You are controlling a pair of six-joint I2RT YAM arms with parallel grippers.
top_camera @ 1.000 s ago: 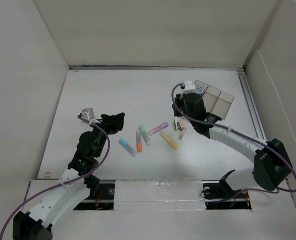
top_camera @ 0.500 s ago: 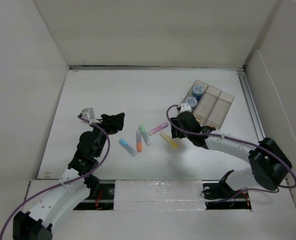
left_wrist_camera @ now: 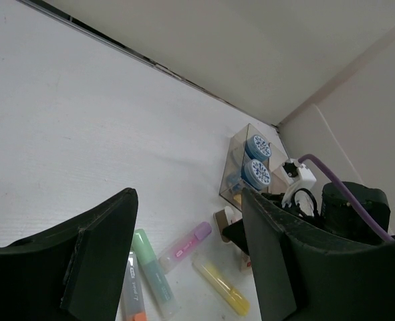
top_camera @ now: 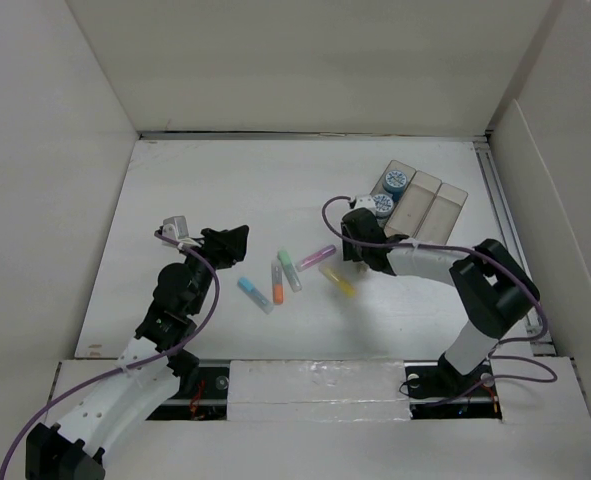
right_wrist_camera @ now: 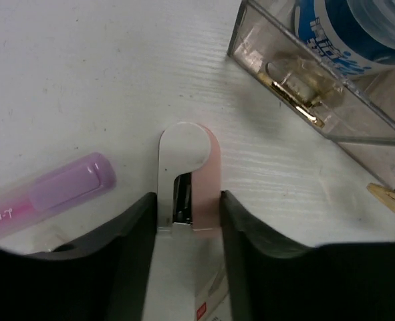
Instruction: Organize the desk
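Contact looks made on the small white-and-pink stapler (right_wrist_camera: 184,154). The right end effector (right_wrist_camera: 187,197) is closing across its two long sides, to the near left of the clear tray (right_wrist_camera: 271,50) and just right of a purple highlighter (right_wrist_camera: 57,190). We cannot tell whether the stapler rests on the table (top_camera: 225,180) or sits just off it. The table fills the whole workspace between white walls. It is rigid, flat and matte, with nothing to grasp, so we handle what lies on it. We judge the stapler light, stiff and smooth-sided. It is best held mid-body by its sides rather than its top, since it could slip or pivot. The left end effector (left_wrist_camera: 187,200) hangs released at the near left, a little left of the other highlighters (top_camera: 289,270).
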